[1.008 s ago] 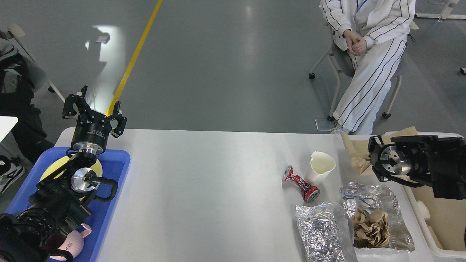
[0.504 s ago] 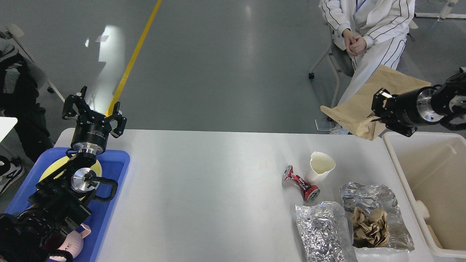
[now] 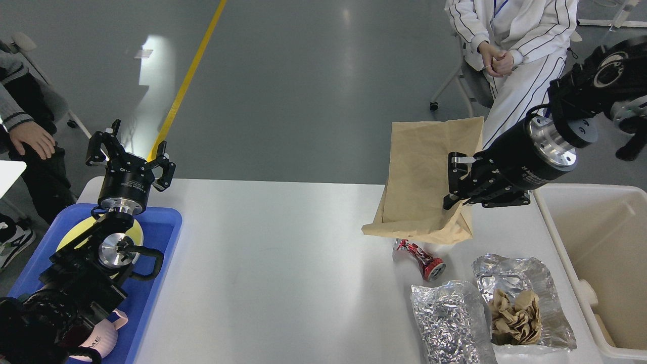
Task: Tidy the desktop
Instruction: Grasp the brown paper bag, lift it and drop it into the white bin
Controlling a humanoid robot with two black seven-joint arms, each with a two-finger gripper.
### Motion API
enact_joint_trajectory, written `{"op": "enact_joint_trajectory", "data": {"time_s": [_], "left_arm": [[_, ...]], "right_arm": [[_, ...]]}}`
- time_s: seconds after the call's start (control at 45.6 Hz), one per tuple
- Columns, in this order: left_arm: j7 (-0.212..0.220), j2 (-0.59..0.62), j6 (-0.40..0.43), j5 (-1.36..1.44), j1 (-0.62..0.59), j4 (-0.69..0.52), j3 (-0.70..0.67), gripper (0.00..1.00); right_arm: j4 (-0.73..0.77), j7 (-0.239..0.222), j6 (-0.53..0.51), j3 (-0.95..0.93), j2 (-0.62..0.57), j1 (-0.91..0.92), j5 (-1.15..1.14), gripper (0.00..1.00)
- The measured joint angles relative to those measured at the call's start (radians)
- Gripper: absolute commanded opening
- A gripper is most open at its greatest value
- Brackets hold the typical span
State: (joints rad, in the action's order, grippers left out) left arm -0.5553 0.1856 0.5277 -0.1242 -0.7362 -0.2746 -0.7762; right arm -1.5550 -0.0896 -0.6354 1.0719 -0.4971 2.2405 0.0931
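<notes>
The white desktop [image 3: 283, 253] fills the lower middle of the head view. My right gripper [image 3: 455, 182] is shut on a brown paper bag [image 3: 424, 177], holding it in the air above the desktop's right part, over a crushed red can [image 3: 422, 258]. The bag hides whatever stands behind the can. Two crumpled foil bags lie near the front right: one [image 3: 447, 318] flat, the other [image 3: 525, 283] holding crumpled brown paper [image 3: 513, 316]. My left gripper [image 3: 130, 151] stands open and empty above the far end of the blue tray [image 3: 156, 227].
The blue tray holds a yellow plate [image 3: 134, 235] and a pink item [image 3: 108, 333]. A cream-white bin [image 3: 561, 237] stands at the desktop's right edge. A seated person in white [image 3: 510, 60] is behind the desk, another person's hand [image 3: 30, 139] at far left.
My right arm swung the brown paper bag up from beside the bin and leftward over the desktop, now above the can and hiding the paper cup. The left arm stayed put.
</notes>
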Motion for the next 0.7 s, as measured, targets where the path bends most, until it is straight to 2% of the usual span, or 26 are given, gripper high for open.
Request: {"op": "enact_joint_trajectory", "data": {"time_s": [0.153, 0.373, 0.548, 0.701], "left_arm": [[0.0, 0.0, 0.0, 0.0, 0.0, 0.0, 0.0, 0.97], [0.0, 0.0, 0.0, 0.0, 0.0, 0.0, 0.0, 0.97], [0.0, 0.0, 0.0, 0.0, 0.0, 0.0, 0.0, 0.97], [0.0, 0.0, 0.0, 0.0, 0.0, 0.0, 0.0, 0.97]], "right_arm": [[0.066, 0.0, 0.038, 0.083, -0.016, -0.05, -0.012, 0.0], [0.23, 0.001, 0.197, 0.162, -0.159, -0.283, -0.016, 0.0], [0.409, 0.006, 0.423, 0.129, -0.251, -0.566, -0.011, 0.0], [0.587, 0.009, 0.654, 0.004, -0.265, -0.88, -0.004, 0.0]]}}
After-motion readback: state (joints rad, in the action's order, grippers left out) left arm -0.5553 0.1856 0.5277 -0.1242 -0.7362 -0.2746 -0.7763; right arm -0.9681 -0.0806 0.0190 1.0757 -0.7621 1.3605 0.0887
